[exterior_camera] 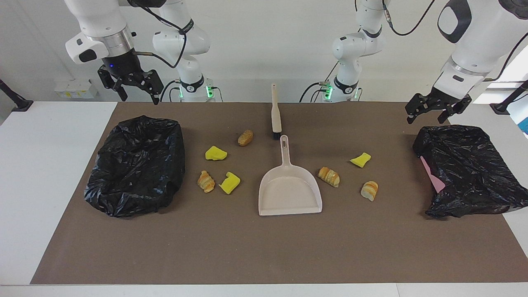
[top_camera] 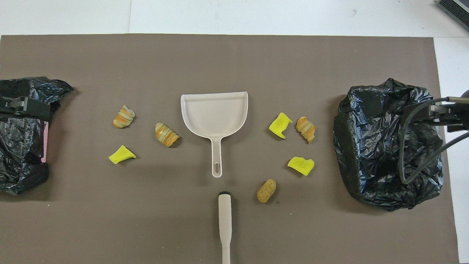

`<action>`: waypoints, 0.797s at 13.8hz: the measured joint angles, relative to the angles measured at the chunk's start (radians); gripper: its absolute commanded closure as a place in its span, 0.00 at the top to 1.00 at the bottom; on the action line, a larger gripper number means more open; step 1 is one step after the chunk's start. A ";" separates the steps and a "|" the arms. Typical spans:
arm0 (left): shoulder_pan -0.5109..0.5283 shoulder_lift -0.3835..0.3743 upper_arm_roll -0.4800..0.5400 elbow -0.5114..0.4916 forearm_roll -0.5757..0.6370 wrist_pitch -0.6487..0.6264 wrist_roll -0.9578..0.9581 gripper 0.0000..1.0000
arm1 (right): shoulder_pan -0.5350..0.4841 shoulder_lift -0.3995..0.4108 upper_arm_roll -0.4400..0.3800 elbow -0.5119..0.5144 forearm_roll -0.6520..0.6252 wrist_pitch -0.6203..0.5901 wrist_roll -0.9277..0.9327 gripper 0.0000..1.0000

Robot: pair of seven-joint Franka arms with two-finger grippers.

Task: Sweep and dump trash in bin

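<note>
Clearly the trash, seven sponge and toy bread bits, lies scattered on the tabletop around the dustpan; it looks light and soft. I would hold the brush by its stiff handle. Left gripper and right gripper hang with jaws apart, each over a black-bagged bin.

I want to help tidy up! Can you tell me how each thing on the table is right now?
Dustpan: flat on the mat, empty.
Brush: lying near the dustpan's handle, untouched.
Trash: seven bits scattered on the mat, none swept.
Bin at right arm's end: black bag open.
Bin at left arm's end: bag crumpled.
Left gripper: open, holding nothing.
Right gripper: open, holding nothing.
</note>
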 measured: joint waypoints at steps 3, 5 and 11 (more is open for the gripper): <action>0.000 0.000 0.000 0.000 0.000 0.000 0.000 1.00 | 0.000 -0.002 0.000 0.000 0.000 0.000 0.000 1.00; 0.000 0.000 0.000 0.000 0.000 0.000 0.000 1.00 | 0.000 -0.002 -0.001 0.000 0.000 0.000 0.000 1.00; 0.000 0.000 0.000 0.000 0.000 0.000 0.000 1.00 | -0.005 -0.003 -0.010 0.000 0.000 0.000 0.000 1.00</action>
